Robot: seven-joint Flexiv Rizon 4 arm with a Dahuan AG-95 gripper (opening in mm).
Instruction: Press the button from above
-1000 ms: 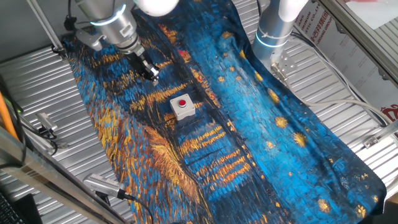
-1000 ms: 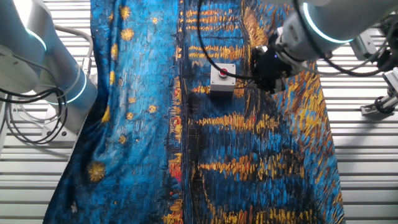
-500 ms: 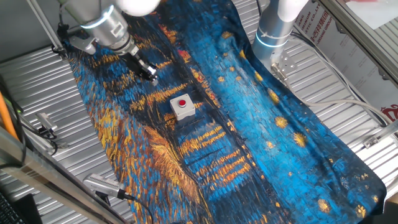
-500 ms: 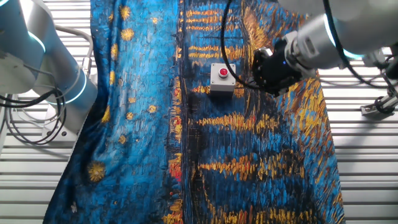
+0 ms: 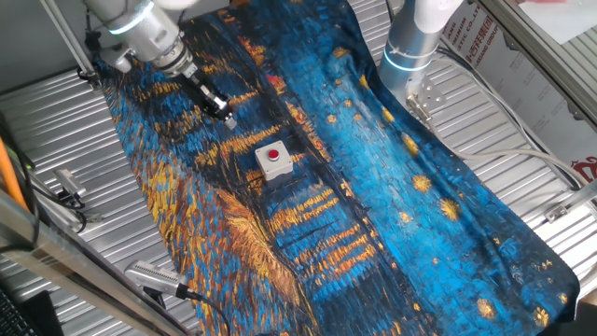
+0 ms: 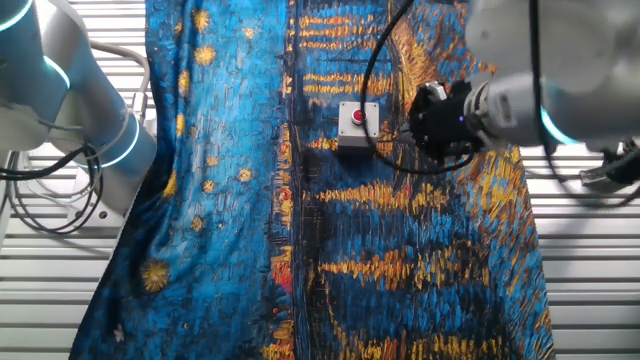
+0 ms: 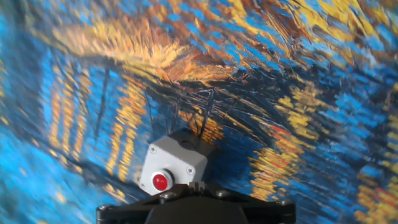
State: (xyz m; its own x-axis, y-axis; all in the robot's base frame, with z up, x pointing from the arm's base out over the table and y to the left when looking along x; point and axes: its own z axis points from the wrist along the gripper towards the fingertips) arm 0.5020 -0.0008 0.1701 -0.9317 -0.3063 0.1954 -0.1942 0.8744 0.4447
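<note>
The button (image 5: 272, 154) is a small red cap on a light-grey box (image 5: 274, 168) standing on the blue and yellow painted cloth. It also shows in the other fixed view (image 6: 358, 116) and low in the hand view (image 7: 161, 181). My gripper (image 5: 227, 118) hangs tilted over the cloth, up and left of the box and apart from it. In the other fixed view the gripper (image 6: 424, 122) is right of the box. In the hand view the fingertips (image 7: 196, 185) touch each other, just right of the red cap, holding nothing.
The painted cloth (image 5: 373, 187) covers a ribbed metal table (image 5: 56, 121). A second arm's base (image 5: 409, 47) stands at the back, also visible in the other fixed view (image 6: 95, 120). Metal tools (image 5: 65, 194) lie left of the cloth. A black cable (image 6: 385, 150) loops by the box.
The arm's body has swung away from the button, tilting the hand more. The fingertips have stayed nearly in place. The button has not moved.
</note>
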